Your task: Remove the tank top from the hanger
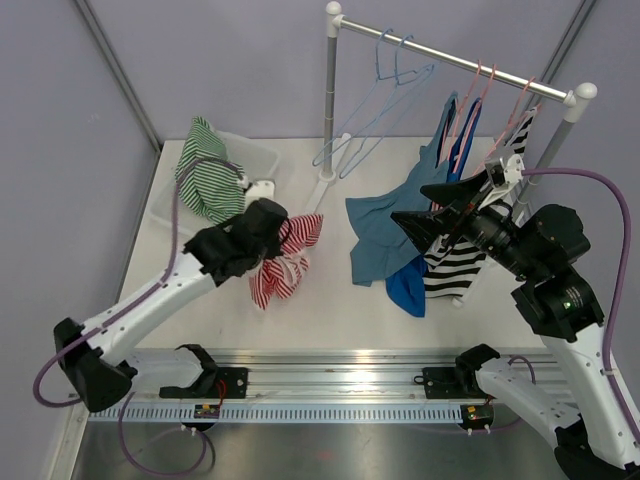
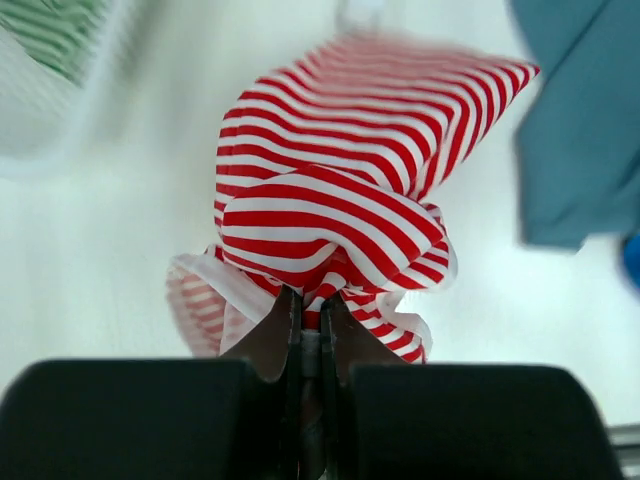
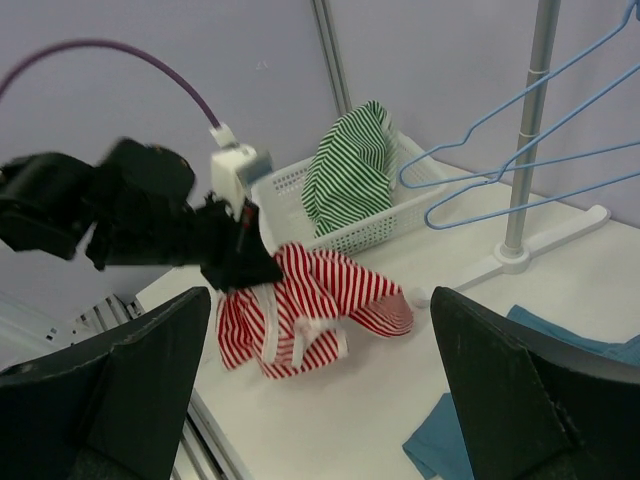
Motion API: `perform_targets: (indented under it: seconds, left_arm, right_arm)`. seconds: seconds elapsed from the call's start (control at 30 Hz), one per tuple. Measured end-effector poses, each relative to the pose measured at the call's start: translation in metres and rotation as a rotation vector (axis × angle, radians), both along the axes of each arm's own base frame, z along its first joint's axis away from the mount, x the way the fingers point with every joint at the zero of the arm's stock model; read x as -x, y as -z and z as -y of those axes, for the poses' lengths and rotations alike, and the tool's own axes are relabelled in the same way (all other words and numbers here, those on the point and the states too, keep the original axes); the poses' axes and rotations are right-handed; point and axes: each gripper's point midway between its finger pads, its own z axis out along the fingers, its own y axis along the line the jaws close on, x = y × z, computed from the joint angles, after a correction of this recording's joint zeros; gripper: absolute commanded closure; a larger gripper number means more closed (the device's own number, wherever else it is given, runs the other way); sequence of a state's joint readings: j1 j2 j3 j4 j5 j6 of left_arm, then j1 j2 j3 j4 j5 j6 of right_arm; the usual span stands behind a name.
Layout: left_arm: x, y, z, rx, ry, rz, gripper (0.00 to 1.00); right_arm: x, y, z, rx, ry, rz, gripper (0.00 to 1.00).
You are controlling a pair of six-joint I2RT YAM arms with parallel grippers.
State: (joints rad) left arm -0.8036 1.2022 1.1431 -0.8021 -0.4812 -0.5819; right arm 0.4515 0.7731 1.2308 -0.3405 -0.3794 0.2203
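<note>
Tank top [image 2: 330, 200] | red-striped, bunched | clamped between left fingers [image 2: 268, 348]

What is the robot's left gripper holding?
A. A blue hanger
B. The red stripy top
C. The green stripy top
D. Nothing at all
B: the left gripper is shut on a bunched fold of the red stripy top, which hangs from it above the table.
</note>
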Motion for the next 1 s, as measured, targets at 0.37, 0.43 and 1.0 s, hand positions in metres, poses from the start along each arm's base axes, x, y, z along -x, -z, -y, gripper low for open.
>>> perform_targets:
  seconds: [0.37,0.43,1.0]
  left_arm:
    - [-0.064,-0.157,-0.101,0.040,-0.273,0.261,1.00]
    - [-0.084,-0.164,-0.118,0.023,-0.318,0.255,1.00]
    - [-0.207,-0.112,-0.208,0.114,-0.398,0.027,1.00]
  right_arm:
    - [0.006,-0.005,0.001,-0.023,-0.010,0.023,0.01]
    - [0.007,-0.006,0.000,-0.026,-0.015,0.026,0.01]
    - [0.001,-0.001,-0.014,-0.022,-0.079,0.004,0.00]
